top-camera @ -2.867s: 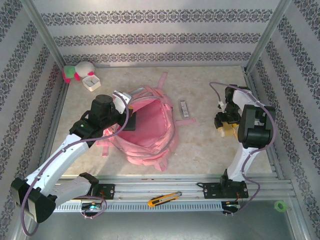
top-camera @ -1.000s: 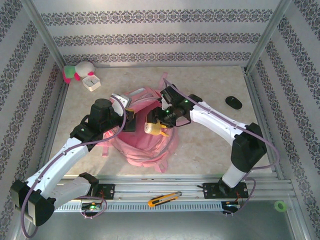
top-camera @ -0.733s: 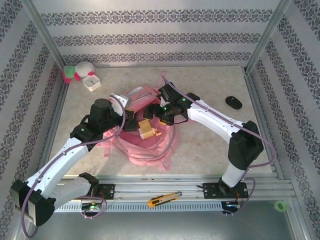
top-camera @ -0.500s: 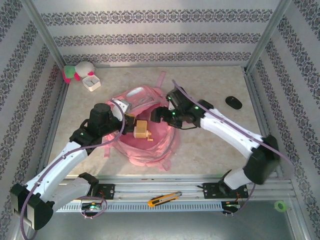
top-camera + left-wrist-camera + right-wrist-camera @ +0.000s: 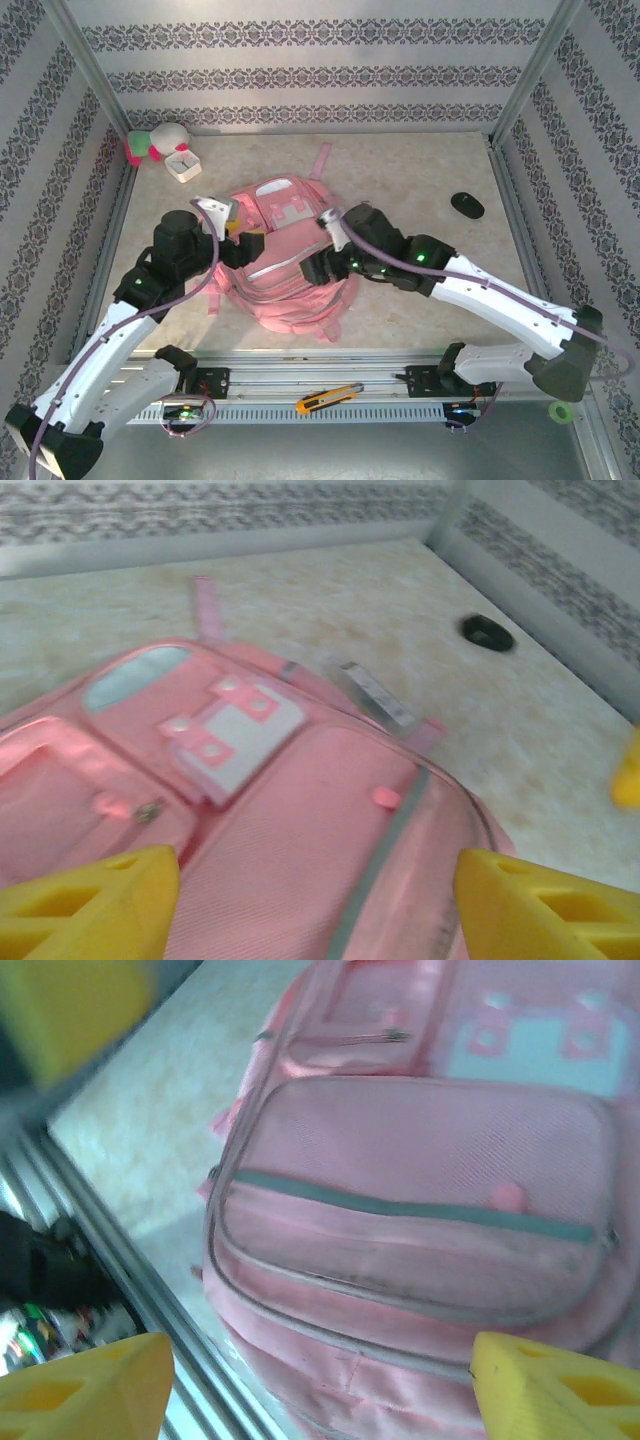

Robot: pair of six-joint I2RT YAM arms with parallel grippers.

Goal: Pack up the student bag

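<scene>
The student bag (image 5: 285, 250) is a big pink backpack lying flat mid-table with its front pockets and white patches facing up. My left gripper (image 5: 240, 247) stands open at the bag's left edge. In the left wrist view its yellow fingertips (image 5: 90, 905) are spread wide above the bag's front panel (image 5: 300, 810), with nothing between them. My right gripper (image 5: 325, 266) hovers open over the bag's near right part. In the right wrist view its fingertips (image 5: 555, 1385) straddle the bag's lower edge (image 5: 420, 1210) without holding anything.
A plush toy (image 5: 155, 143) and a small white box (image 5: 183, 163) sit in the far left corner. A black mouse (image 5: 467, 204) lies at the right, and a grey strip (image 5: 375, 692) beside the bag. A utility knife (image 5: 328, 398) rests on the near rail.
The left gripper opened and let go of the bag's flap, which fell shut over the yellow item dropped inside. The right arm moved left over the bag and rose.
</scene>
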